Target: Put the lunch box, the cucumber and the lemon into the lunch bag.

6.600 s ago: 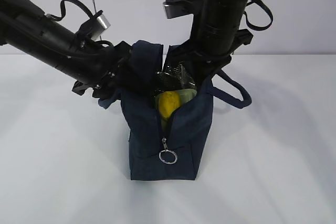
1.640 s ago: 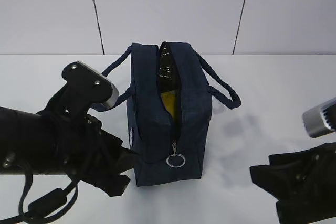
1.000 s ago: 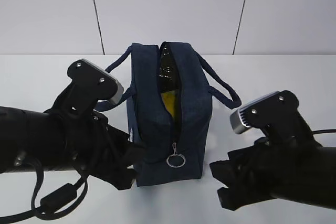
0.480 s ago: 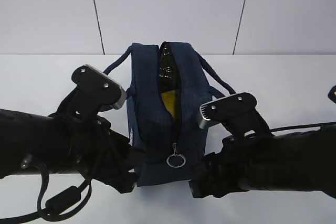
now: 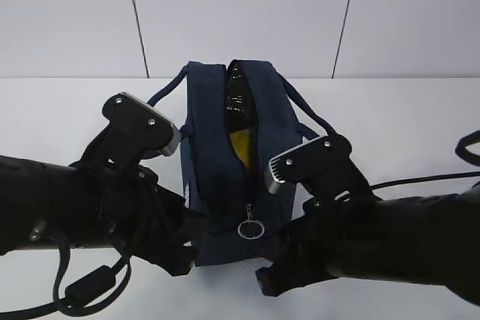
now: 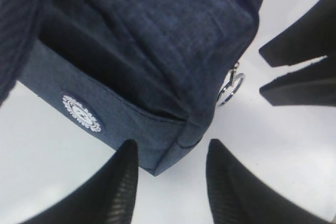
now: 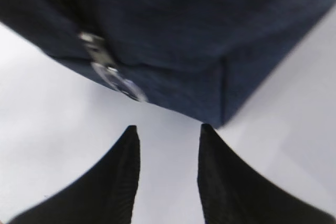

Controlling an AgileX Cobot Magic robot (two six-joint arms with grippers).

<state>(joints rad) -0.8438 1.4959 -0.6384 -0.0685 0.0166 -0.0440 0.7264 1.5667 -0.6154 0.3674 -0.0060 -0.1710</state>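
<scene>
Since half a second ago: right arm advanced leftward across lower right of exterior frame, wrist camera housing now overlapping right flank of lunch bag (image 5: 225,162); left arm unchanged at lower left.

Edges and clearance:
- Lunch bag upright at frame centre on white table (image 5: 390,125), zipper parted along top and down the near end, metal ring pull (image 5: 250,228) hanging low on near face.
- Strip of yellow, lemon (image 5: 240,144), visible through the zipper gap, inside the bag. Dark glossy lining or contents above it; lunch box and cucumber not identifiable in any view.
- Loop handles splayed to upper left and right of bag.
- Bare table far left, far right and behind bag; near the bag's front corners, room taken up by both arms.

Pose:
- Left gripper (image 6: 170,174) low at bag's near-left bottom corner; left wrist view shows that corner just above and between the two dark fingers (image 6: 118,182), table visible between them. Jaws parted, nothing held.
- Right gripper (image 7: 168,153) low at near-right bottom corner; right wrist view, blurred, shows bag edge and ring pull above fingertips, white table in the gap. Jaws parted, nothing held, no contact with bag seen.
- Both forearms reaching in from left and right edges, roughly level with table, converging on bag's near end.
</scene>
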